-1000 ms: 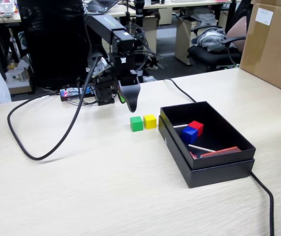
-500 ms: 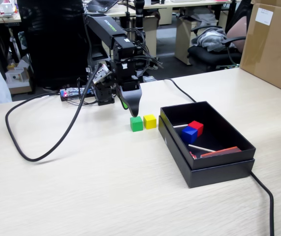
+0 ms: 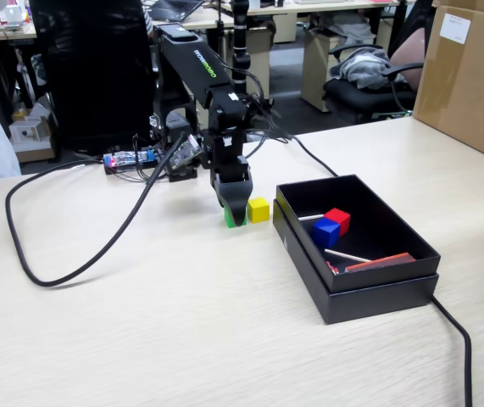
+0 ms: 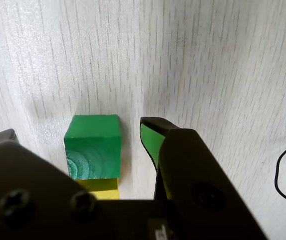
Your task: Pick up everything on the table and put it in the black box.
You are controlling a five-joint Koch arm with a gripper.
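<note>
Robot arm reaching down over a pale wood-grain table (image 3: 182, 322), its gripper (image 3: 235, 212) lowered onto a green cube (image 3: 228, 219) so that, in the fixed view, only a sliver of green shows at the gripper's left edge. A yellow cube (image 3: 258, 209) sits just beside the green one, on its right in that view. The wrist view shows the jaws standing apart with the green cube (image 4: 92, 146) between them, one green-padded finger (image 4: 150, 142) just to its right with a thin gap, not touching; the yellow cube (image 4: 100, 187) peeks out directly below the green one.

To the right in the fixed view lies the black box (image 3: 377, 292), nested in its lid. Inside it rest a red cube (image 3: 338, 219) and a blue cube (image 3: 325, 232), touching each other. A black cable (image 3: 47, 246) loops across the table's left side.
</note>
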